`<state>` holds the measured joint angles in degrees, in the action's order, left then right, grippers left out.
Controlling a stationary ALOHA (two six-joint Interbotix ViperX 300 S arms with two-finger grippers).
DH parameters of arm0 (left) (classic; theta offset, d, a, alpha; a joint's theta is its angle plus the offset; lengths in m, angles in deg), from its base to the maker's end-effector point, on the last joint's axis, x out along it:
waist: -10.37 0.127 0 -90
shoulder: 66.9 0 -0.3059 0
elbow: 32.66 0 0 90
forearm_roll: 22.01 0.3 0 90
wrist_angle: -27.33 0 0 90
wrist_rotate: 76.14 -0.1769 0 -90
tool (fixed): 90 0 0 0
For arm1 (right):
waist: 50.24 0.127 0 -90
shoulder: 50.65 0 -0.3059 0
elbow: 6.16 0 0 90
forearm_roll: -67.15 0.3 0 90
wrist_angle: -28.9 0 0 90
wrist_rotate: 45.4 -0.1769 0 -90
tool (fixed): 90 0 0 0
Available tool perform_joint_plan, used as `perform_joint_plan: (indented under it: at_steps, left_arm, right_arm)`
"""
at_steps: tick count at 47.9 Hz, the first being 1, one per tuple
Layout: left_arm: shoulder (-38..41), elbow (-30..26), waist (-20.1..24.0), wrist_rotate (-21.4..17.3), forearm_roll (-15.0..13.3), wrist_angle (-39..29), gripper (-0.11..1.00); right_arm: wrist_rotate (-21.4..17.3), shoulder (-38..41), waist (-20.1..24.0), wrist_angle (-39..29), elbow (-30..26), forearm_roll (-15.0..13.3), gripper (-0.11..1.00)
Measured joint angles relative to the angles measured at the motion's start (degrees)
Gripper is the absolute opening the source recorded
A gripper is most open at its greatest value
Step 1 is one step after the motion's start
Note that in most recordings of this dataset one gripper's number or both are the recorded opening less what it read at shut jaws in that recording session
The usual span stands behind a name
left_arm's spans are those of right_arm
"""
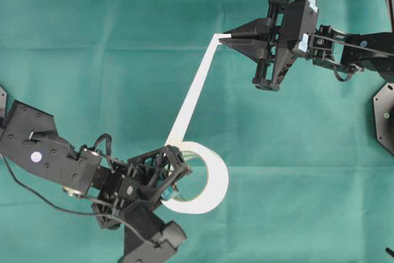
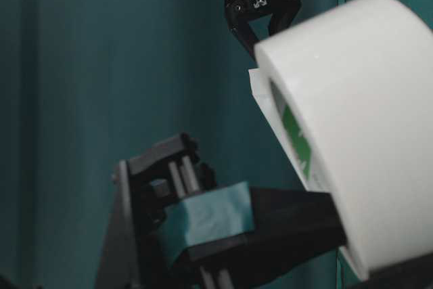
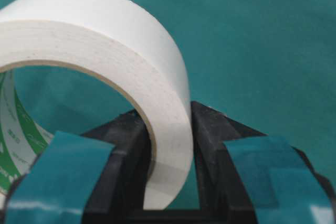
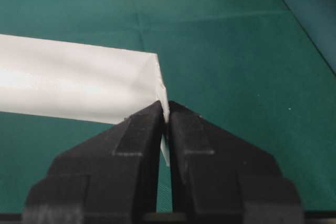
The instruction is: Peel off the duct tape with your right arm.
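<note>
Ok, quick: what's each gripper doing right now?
Left gripper: shut on the duct tape roll, fingers clamping its wall.
Right gripper: shut on the end of the peeled strip.

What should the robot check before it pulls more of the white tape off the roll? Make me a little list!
1. Right gripper pinching the end of the strip: ok, its jaws are shut on it.
2. Left gripper holding the roll: ok, the roll's wall sits between its fingers.
3. Strip straight, not twisted between roll and right gripper: ok in the overhead view.
4. Strip stuck to the green cloth: no, it is held up in the air.
5. Arms clear of each other: ok, they are far apart.
</note>
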<state>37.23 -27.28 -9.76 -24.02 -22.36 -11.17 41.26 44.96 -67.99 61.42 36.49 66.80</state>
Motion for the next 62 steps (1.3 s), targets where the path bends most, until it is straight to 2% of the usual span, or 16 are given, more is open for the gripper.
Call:
perform_joint_plan:
  at_steps: [30, 33, 37, 44, 62]
  left_arm:
    - [-0.79, 0.88, 0.7, 0.0, -0.18, 1.23, 0.2]
    - [-0.79, 1.05, 1.05, 0.09, -0.26, 1.23, 0.2]
    - [-0.79, 1.41, 1.14, 0.44, -0.53, 1.23, 0.2]
    - [-0.79, 1.41, 1.05, 0.26, -0.7, 1.32, 0.2]
    - [-0.79, 1.49, 1.85, 0.26, -0.7, 1.23, 0.2]
  right_arm:
    - [-0.09, 0.0, 0.0, -2.2, 0.0, -0.18, -0.08]
    - [-0.09, 0.09, -0.09, -2.37, 0.0, -0.26, -0.04]
    - [0.0, 0.0, -0.26, -2.46, 0.09, -0.18, 0.08]
    - [-0.09, 0.0, -0.09, -2.46, 0.09, -0.79, 0.41]
    - [-0.09, 0.0, 0.35, -2.55, 0.18, -1.41, 0.42]
